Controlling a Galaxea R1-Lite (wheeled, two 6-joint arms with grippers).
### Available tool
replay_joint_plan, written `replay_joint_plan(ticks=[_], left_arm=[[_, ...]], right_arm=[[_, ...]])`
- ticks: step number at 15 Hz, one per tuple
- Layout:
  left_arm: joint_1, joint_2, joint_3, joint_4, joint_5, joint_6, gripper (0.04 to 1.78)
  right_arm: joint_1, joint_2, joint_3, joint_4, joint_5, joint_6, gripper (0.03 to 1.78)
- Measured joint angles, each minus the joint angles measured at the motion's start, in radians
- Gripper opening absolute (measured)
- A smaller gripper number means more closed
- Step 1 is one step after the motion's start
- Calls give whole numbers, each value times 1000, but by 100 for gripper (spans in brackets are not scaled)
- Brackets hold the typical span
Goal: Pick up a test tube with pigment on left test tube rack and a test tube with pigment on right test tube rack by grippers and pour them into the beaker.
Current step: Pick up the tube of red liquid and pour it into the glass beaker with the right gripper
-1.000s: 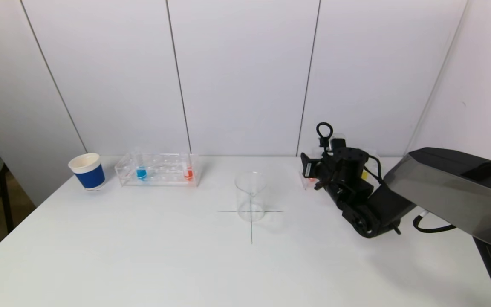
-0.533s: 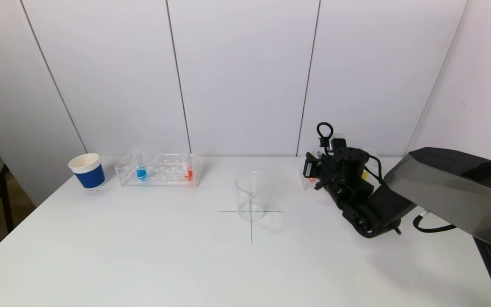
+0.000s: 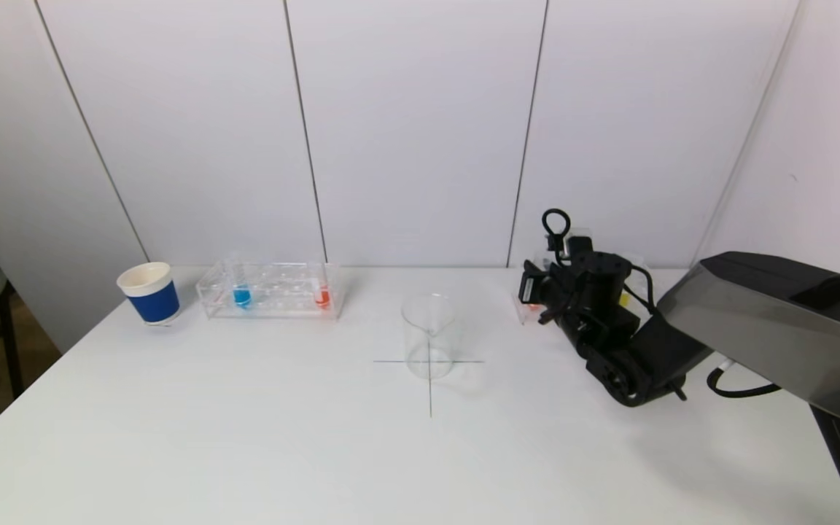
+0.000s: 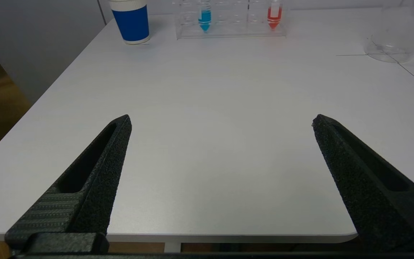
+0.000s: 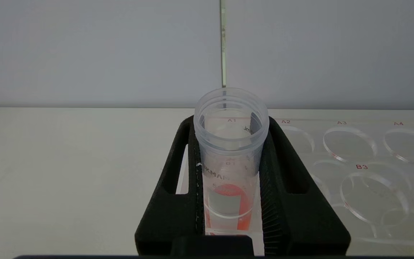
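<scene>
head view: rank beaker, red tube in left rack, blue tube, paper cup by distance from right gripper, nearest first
Right gripper is at the right rack, closed on a tube.
1. Beaker, table centre, on the cross mark.
2. Red tube, near end of left rack.
3. Blue tube, far end of left rack.
4. Paper cup, far left.

In the head view the right rack (image 3: 524,310) is almost wholly hidden behind the right gripper (image 3: 537,292); only a corner with an orange tint, a yellow patch and a clear bit of the rack show. In the right wrist view the tube's (image 5: 230,144) lower end is cut off behind the gripper body. The beaker (image 4: 395,36) is cropped at the left wrist picture's edge. The left gripper (image 4: 221,120) shows its fingers (image 4: 95,172) only.
</scene>
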Motion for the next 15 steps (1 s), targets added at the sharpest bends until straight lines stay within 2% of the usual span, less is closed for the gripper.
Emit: replay_joint_plan(ticks=[15], left_arm=[[0,0,0,0,0,0,176]], right_arm=[[8,-47,7,23,-1,-15,49]])
